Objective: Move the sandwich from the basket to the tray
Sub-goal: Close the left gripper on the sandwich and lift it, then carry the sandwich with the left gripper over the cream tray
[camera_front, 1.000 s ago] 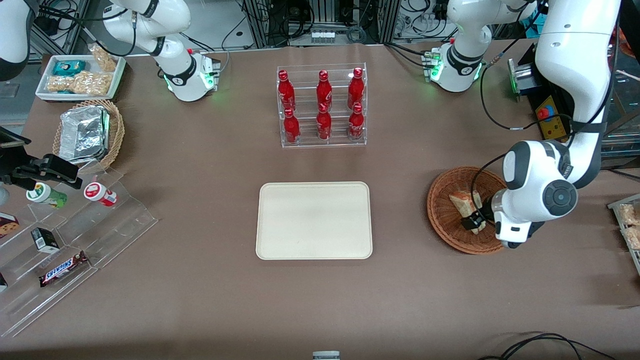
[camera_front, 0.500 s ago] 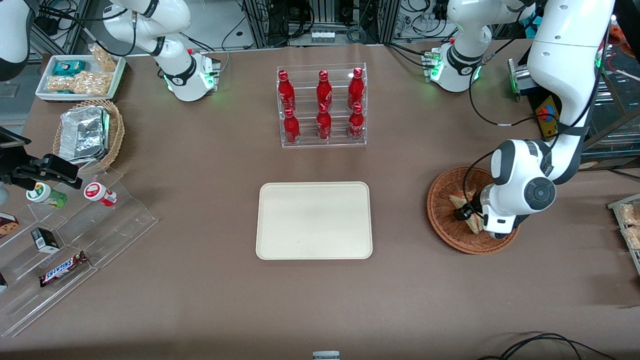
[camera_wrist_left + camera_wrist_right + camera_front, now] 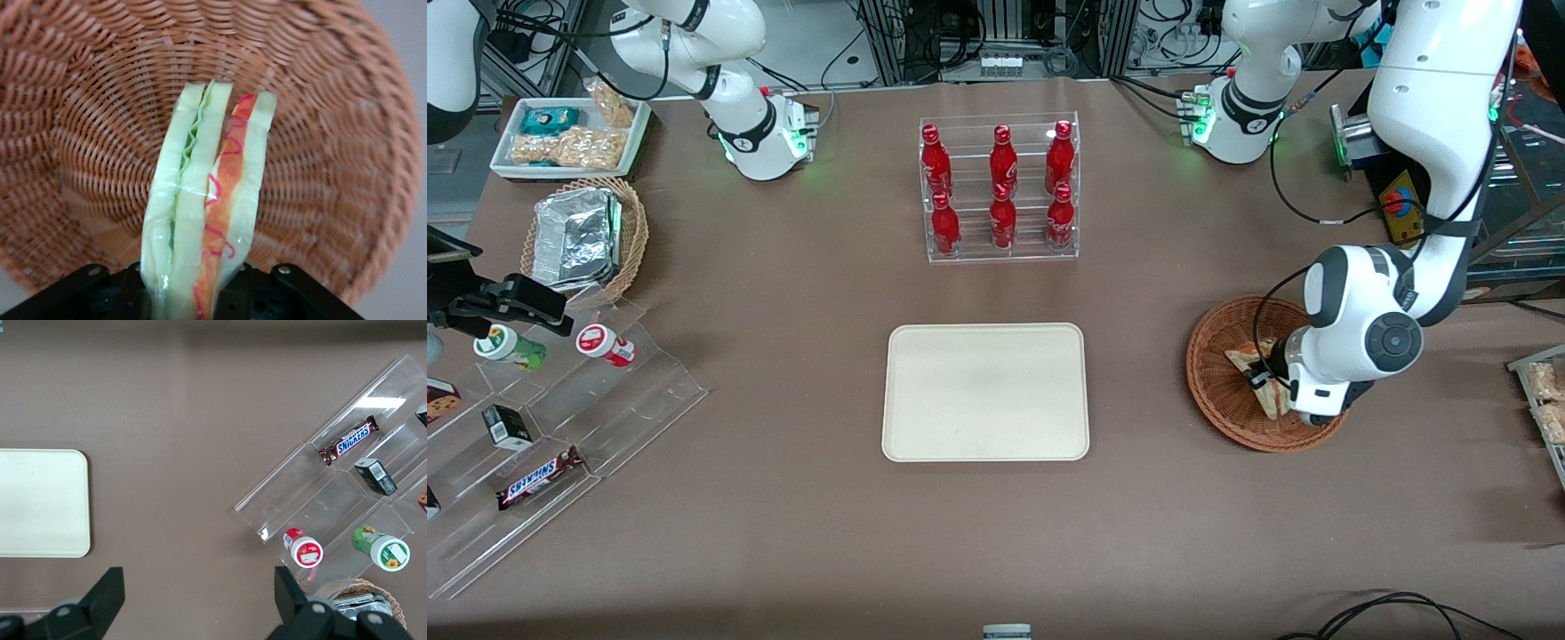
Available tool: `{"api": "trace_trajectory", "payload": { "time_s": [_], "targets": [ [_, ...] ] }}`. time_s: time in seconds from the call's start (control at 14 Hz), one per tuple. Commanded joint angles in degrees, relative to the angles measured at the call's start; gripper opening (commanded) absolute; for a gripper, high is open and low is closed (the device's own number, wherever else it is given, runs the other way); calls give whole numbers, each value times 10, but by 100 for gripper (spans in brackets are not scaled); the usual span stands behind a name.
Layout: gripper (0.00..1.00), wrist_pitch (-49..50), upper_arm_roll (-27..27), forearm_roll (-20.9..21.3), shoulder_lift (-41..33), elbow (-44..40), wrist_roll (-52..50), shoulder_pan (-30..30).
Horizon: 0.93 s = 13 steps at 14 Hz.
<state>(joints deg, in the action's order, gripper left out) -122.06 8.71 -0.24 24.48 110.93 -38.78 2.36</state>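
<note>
Over the basket, toward the working arm's end of the table, the gripper sits low inside the wicker rim with the sandwich between its fingers. From the front the arm's white wrist leaves much of the wedge in view, with pale bread and filling on both sides of the dark fingers. The wrist camera gives a closer view: the sandwich stands on edge, clear-wrapped, its white bread layers parted by green filling on one side and red on the other, with the dark fingers clamped against its two faces at the base. The basket weave fills the background there, and whether the wedge is touching the bottom cannot be told.

Nearer the table's middle the cream tray lies flat, well apart from the basket. The parked arm's camera shows one rounded end of the tray and a clear stepped stand holding a bar that reads SNICKERS.

The working arm rises from its base at the table's back edge, arches high, then folds down to the basket with its wrist turned sideways. Farther from the camera, a clear rack holds six red bottles.
</note>
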Motion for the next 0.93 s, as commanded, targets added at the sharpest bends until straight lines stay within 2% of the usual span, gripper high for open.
{"api": "trace_trajectory", "payload": {
  "time_s": [0.0, 0.21, 0.43, 0.64, 0.71, 0.86],
  "targets": [
    [6, 92, 7, 0, -33, -59, 20, -32],
    [7, 100, 18, 1, -6, -126, 21, -115],
    [10, 99, 18, 2, 57, -199, 15, -204],
    [10, 83, 17, 1, 107, -242, -8, -264],
    [10, 82, 17, 5, 126, -268, -19, -282],
    [10, 82, 16, 40, 189, -349, -83, -328]
  ]
}}
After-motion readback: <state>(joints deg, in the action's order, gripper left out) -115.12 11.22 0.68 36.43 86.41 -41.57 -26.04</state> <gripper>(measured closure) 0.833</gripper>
